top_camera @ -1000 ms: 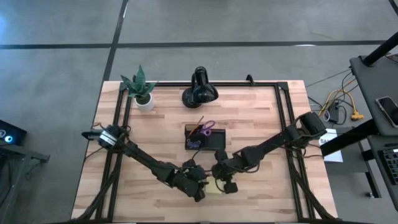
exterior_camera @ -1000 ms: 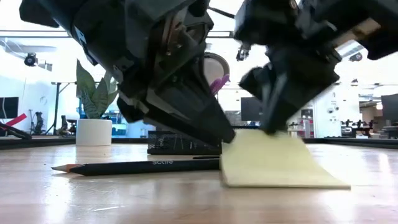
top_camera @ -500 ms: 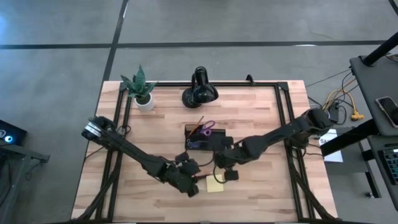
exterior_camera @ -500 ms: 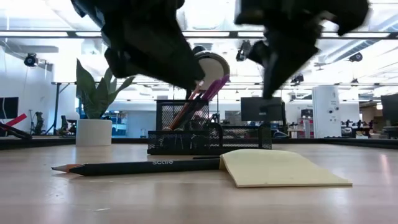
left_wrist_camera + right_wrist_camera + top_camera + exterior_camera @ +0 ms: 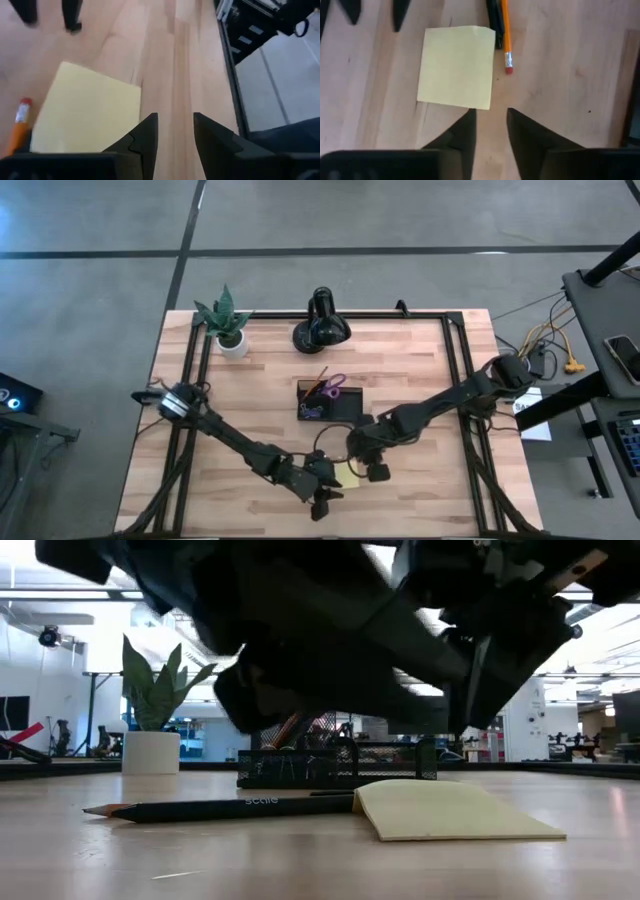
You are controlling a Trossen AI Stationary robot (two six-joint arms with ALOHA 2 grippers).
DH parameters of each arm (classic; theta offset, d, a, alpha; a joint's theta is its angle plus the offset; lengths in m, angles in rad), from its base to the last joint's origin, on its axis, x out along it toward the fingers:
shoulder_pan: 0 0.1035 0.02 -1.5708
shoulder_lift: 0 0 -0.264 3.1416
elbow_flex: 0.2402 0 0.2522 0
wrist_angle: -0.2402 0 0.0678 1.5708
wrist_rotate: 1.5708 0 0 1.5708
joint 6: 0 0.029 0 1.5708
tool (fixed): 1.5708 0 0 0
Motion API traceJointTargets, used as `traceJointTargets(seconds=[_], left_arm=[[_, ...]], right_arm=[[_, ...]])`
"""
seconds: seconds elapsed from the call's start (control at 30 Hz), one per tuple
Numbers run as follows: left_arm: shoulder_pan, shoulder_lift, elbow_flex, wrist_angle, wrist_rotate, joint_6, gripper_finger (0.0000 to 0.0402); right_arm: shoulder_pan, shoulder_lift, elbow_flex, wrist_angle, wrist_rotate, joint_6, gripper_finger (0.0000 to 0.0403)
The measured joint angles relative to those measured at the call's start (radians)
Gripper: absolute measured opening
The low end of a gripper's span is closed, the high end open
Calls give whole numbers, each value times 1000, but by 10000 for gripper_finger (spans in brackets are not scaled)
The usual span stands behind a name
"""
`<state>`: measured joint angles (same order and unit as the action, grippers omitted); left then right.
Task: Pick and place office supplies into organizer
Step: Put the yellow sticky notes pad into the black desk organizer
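The yellow sticky-note pad [image 5: 347,475] lies flat on the table, as the low view [image 5: 450,810] and both wrist views [image 5: 85,110] [image 5: 457,67] show. Beside it lie a black pen [image 5: 235,808] and an orange pencil [image 5: 506,40]. The black organizer [image 5: 328,402] stands behind them and holds the purple-handled scissors [image 5: 334,384] and pens. My left gripper [image 5: 325,500] hovers open off the pad's near left corner. My right gripper [image 5: 375,470] hovers open at the pad's right edge. Neither touches the pad.
A potted plant in a white pot [image 5: 228,330] and a glossy black lamp [image 5: 320,325] stand near the table's far edge. Bare wood lies to the left [image 5: 210,440] and right [image 5: 430,470] of the pad. Black frame rails [image 5: 455,380] run along the table's sides.
A second ago both grippers were down at the pad, which stood tilted between them. They rose clear and the pad settled flat. The left gripper swung toward the far left, then came back toward the near edge. The right gripper moved slightly far, then back over the pad's right edge.
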<state>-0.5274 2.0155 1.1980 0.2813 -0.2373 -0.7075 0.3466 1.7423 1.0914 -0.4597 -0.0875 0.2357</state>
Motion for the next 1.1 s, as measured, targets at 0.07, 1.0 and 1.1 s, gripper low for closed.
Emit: traceJointTargets(seconds=[0.07, 1.0, 1.1], left_arm=[[0, 12, -4, 3, 1, -20, 106], [57, 119, -11, 85, 33, -98, 106], [62, 120, -11, 86, 26, -95, 106]], right_arm=[[0, 10, -1, 29, 0, -2, 123], [-2, 144, 18, 158, -191, -53, 182], [-3, 144, 17, 183, -191, -53, 174]])
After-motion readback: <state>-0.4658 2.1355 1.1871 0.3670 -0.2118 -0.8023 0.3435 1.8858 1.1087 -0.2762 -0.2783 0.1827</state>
